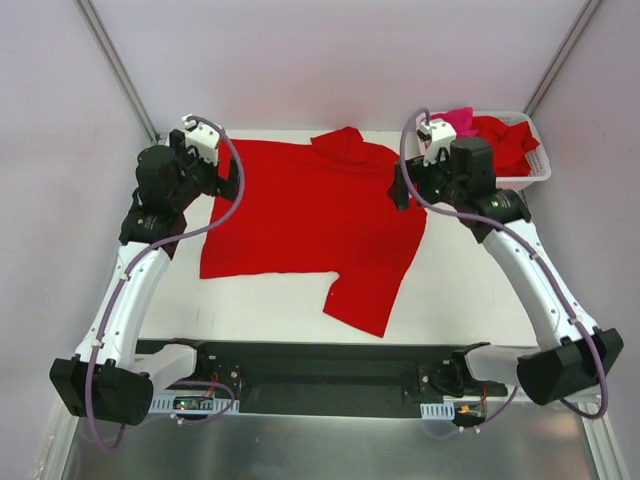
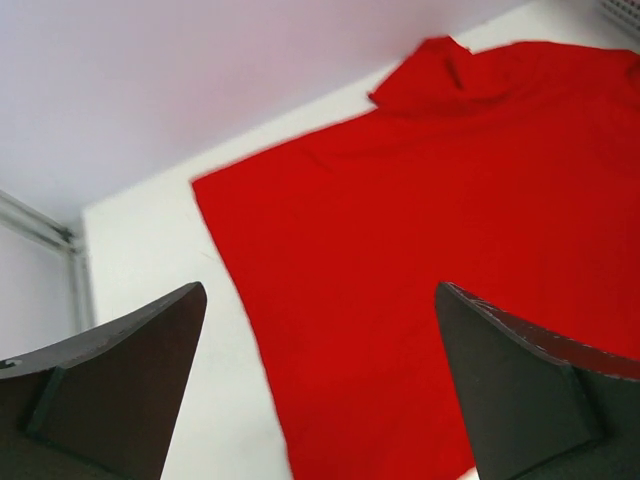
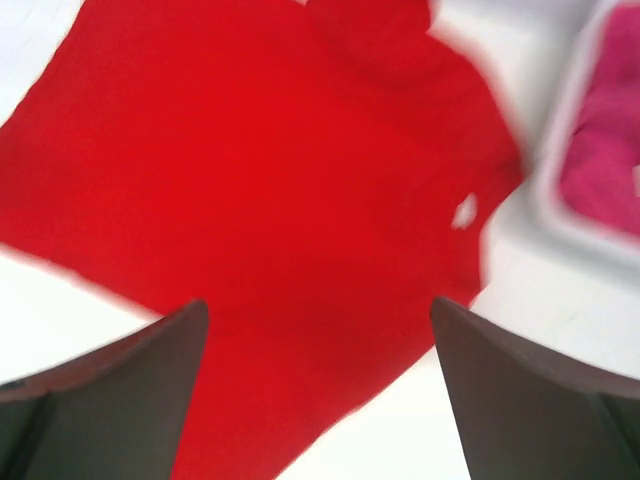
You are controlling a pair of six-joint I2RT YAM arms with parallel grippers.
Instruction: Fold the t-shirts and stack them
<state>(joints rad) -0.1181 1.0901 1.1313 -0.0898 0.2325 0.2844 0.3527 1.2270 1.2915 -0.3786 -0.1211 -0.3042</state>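
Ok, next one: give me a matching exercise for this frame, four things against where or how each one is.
Things:
1. red t-shirt
2. magenta t-shirt
3. white basket
4. left gripper

Place or state:
A. at the far right corner of the table
B. open and empty, at the left edge of the flat shirt
C. spread flat across the middle of the table
D. crumpled inside the basket

Pairs: 1-C, 2-D, 3-A, 4-B
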